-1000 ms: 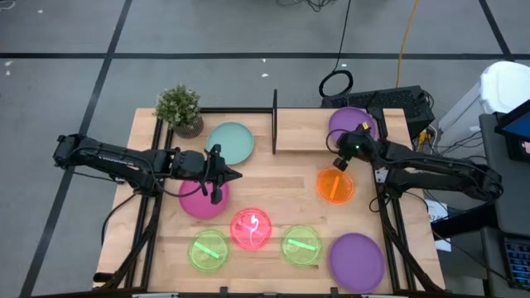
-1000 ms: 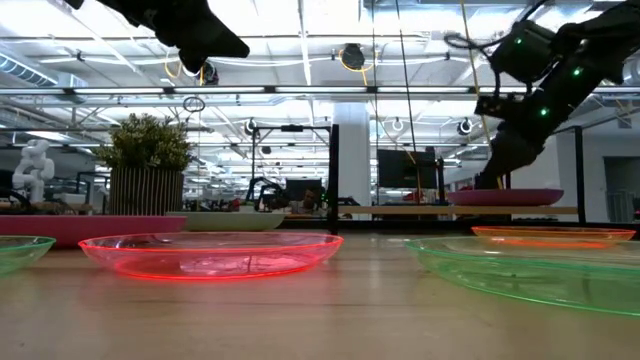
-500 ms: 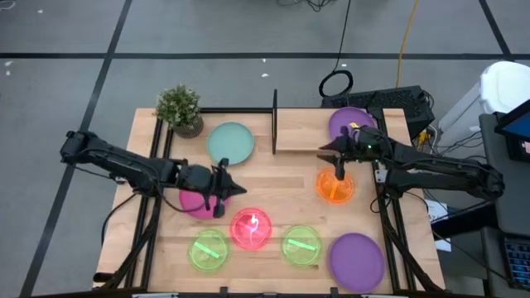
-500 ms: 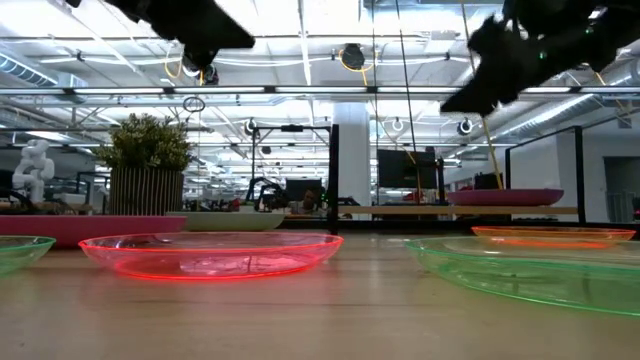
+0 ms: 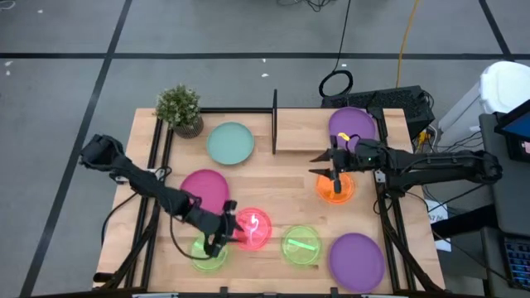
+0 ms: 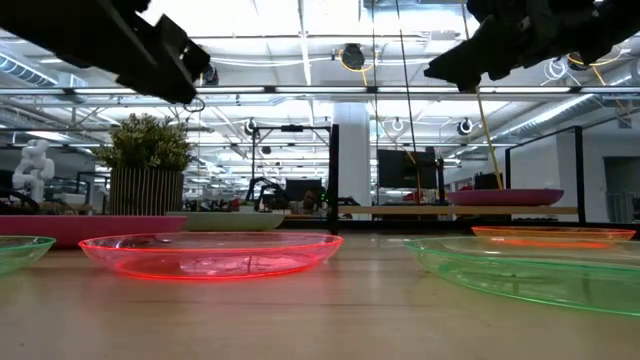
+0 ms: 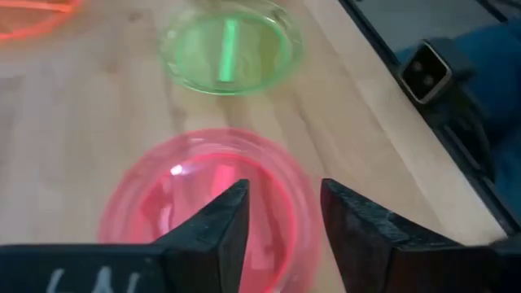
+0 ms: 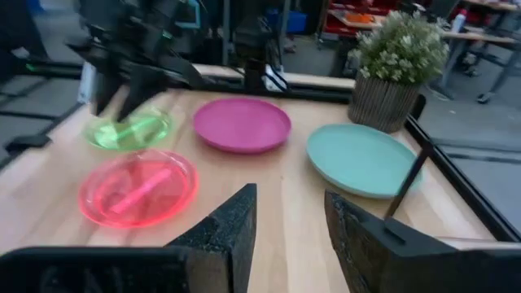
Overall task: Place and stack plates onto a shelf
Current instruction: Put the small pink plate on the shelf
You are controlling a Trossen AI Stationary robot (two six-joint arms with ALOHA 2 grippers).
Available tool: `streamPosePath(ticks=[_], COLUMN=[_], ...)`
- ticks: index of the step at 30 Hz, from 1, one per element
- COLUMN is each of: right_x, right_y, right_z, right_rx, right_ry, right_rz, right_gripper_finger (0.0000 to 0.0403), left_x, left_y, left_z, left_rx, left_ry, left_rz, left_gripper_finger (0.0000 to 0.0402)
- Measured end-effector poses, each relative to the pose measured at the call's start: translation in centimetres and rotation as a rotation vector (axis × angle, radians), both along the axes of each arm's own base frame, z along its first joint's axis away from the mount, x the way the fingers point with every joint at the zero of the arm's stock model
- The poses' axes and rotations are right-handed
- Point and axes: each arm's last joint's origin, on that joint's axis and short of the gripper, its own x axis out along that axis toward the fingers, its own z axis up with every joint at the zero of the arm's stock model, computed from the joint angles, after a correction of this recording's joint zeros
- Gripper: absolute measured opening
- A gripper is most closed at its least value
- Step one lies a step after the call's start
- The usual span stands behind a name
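Note:
My left gripper hangs open above the table, between the near-left green plate and the pink plate; the pink plate lies flat just beyond its fingers. My right gripper is open and raised, pointing toward the table's left, at the orange plate's far-left rim. One purple plate rests on the shelf, whose black panel stands at its left end. Magenta, teal, second green and second purple plates lie flat on the table.
A potted plant stands at the far-left corner beside the teal plate. Bare wood lies mid-table between the magenta and orange plates. Black frame rails run along the table's left and right edges.
My left gripper has swung from above the magenta plate toward the near edge and now hangs by the pink and near-left green plates. My right gripper has risen from pointing down near the shelf's purple plate, tipped level toward the left, and shifted slightly left.

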Motion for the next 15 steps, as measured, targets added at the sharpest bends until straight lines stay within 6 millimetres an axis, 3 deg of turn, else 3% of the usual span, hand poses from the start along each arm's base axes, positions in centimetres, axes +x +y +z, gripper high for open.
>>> streamPosePath(ticks=[7, 15], right_x=[0.5, 0.6], right_y=[0.5, 0.7], right_z=[-0.3, -0.3], right_rx=[-0.003, -0.007], right_ry=[0.013, -0.001], right_rz=[0.014, 0.026], right_gripper_finger=[0.0130, 0.0130], left_x=[1.1, 3.0], left_y=[-3.2, -5.3], left_z=[-1.1, -2.2], left_rx=[0.038, 0.117], left_ry=[0.095, 0.249], left_rz=[-0.052, -0.029], left_gripper_finger=[0.0170, 0.0170])
